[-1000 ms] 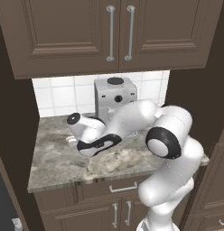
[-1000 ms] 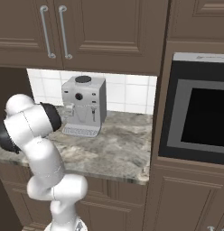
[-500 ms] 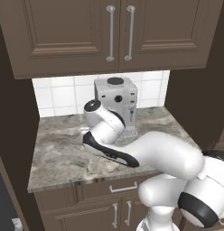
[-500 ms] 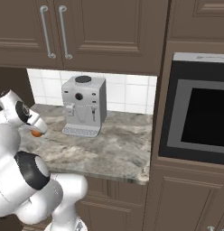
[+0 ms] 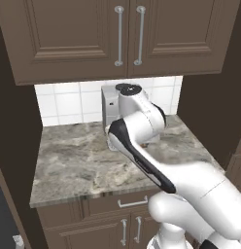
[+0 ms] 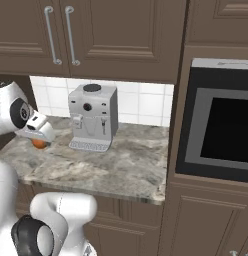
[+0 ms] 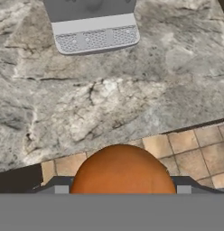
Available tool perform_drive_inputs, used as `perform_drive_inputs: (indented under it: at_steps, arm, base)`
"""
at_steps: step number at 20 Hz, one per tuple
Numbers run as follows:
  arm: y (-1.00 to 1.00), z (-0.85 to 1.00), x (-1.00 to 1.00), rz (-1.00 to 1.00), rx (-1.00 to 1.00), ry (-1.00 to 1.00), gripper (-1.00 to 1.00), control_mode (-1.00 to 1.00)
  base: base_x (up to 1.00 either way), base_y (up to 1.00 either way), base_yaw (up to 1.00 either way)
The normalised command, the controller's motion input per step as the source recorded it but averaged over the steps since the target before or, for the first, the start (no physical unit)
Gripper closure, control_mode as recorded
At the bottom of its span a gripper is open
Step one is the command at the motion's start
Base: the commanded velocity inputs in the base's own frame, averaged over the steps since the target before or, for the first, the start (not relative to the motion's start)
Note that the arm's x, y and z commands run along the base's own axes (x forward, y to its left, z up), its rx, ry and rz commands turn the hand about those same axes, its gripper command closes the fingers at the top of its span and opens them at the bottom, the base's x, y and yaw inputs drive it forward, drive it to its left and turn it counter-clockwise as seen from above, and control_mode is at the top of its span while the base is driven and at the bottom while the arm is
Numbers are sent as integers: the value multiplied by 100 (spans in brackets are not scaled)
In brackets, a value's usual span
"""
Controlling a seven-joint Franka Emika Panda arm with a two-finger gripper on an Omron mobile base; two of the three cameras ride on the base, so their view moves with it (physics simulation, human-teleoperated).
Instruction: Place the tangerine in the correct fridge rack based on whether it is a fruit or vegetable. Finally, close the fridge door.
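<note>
Arm swung right since 0.5 s ago, gripper [image 6: 40, 140] clamped on the tangerine [image 6: 39, 143] over the counter's [image 6: 121, 172] front edge; transport step, fridge next.

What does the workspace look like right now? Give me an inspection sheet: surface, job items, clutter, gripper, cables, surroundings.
Surface: grey marbled countertop with a white tiled backsplash; tan floor tiles show past its edge in the hand view.
Job items: tangerine sits at the gripper, orange and whole; fridge, rack and door nothing seen.
Clutter: grey coffee machine against the backsplash, its perforated drip tray in front.
Gripper: over the countertop's left end in the right base view; fingers appear closed on the tangerine.
Cables: nothing seen.
Surroundings: brown wall cabinets above, base cabinets below, built-in oven to the right.
</note>
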Motion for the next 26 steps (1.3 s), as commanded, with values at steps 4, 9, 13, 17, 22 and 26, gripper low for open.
perform_drive_inputs:
  at_steps: [4,9,13,17,22,26]
  arm:
    - [-47,75,-34,0,0,6,100,-100]
    - [-53,47,-18,3,0,4,100,-100]
    - [-23,9,0,2,1,1,100,-100]
    - [0,0,0,0,0,0,100,-100]
    - [0,-1,-3,0,0,0,100,100]
    - [0,0,0,0,0,0,100,100]
  base:
    - [0,0,0]
    - [0,0,0]
    - [0,0,0]
    - [0,0,0]
    - [-34,0,0]
    - [-100,21,0]
